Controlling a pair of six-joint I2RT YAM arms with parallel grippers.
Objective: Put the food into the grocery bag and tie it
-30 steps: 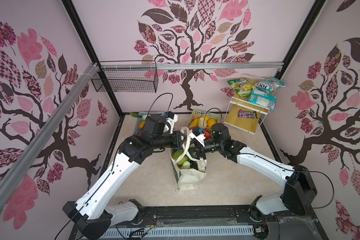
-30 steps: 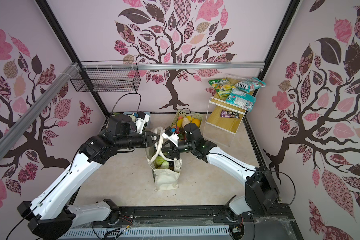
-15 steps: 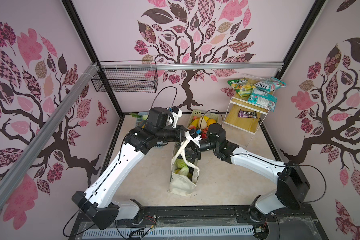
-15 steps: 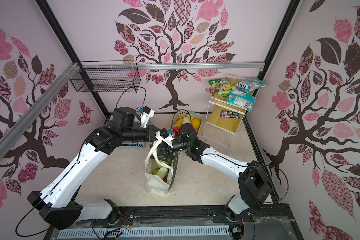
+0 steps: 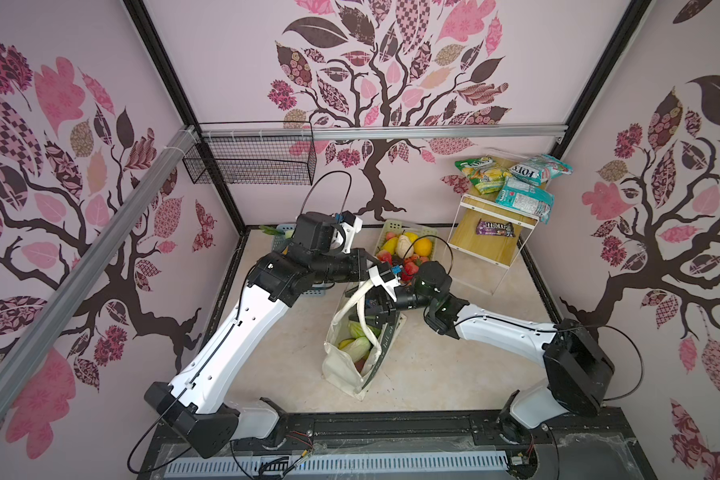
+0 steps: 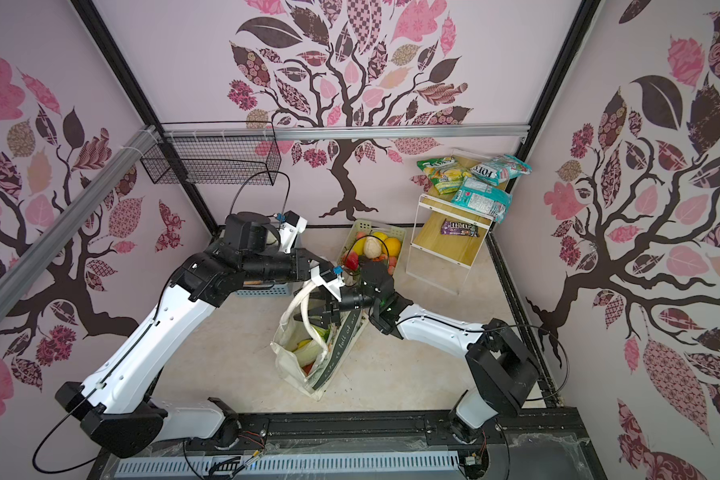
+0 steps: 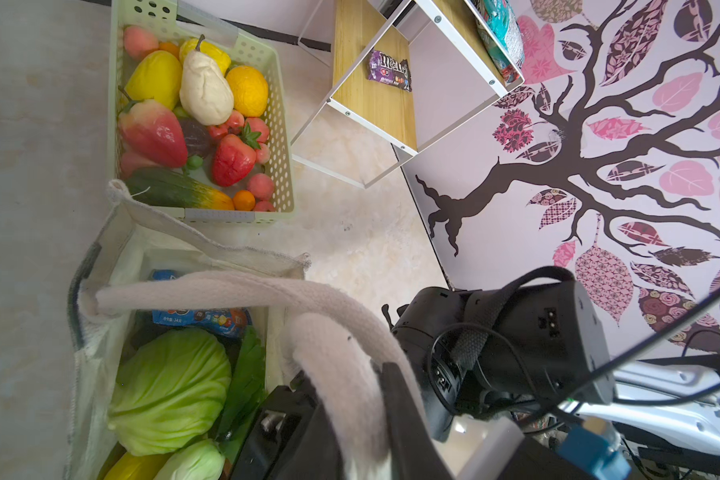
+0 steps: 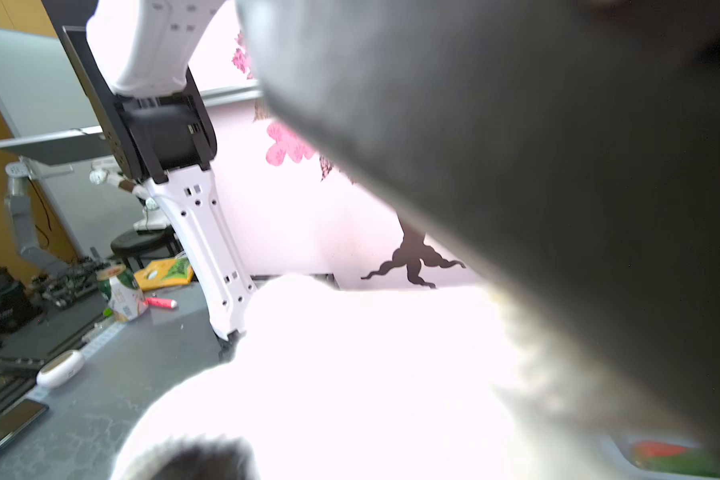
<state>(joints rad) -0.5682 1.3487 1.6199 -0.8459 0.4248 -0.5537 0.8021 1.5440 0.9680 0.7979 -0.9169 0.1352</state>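
The grocery bag (image 5: 338, 370) (image 6: 284, 350) stands on the beige floor (image 5: 433, 374) in the middle of the cell, between the two arms, with its mouth open upward. It leans a little, so the dark printed side faces the right arm. Inside, the left wrist view shows a round green cabbage (image 7: 171, 386), a blue candy packet (image 7: 200, 318) behind it and a part of a yellow banana (image 7: 134, 467) at the picture's edge. One thick cream handle (image 7: 225, 291) (image 5: 360, 299) rises from the bag's rim and passes between the jaws of the left gripper (image 7: 346, 395), which are pressed on it, so this handle is lifted above the mouth. The right gripper (image 6: 319, 309) (image 5: 377, 309) hangs just over the mouth from the other side, close to the same handle. In a top view its two dark fingers appear spread, with nothing pinched between them. The right wrist view is filled by a blurred dark shape and a very bright white one, so it does not help here. Just behind the bag is the pale-green basket (image 7: 283, 137) (image 5: 391, 226) full of fruit. In the left wrist view the bag's rim reaches the basket's near edge. The blue basket (image 5: 308, 293) is under the left arm, mostly hidden. Further right stands the white shelf (image 5: 491, 245) with a brown candy packet (image 5: 495, 227) on its lower board and some candy bags (image 5: 516, 183) on top.
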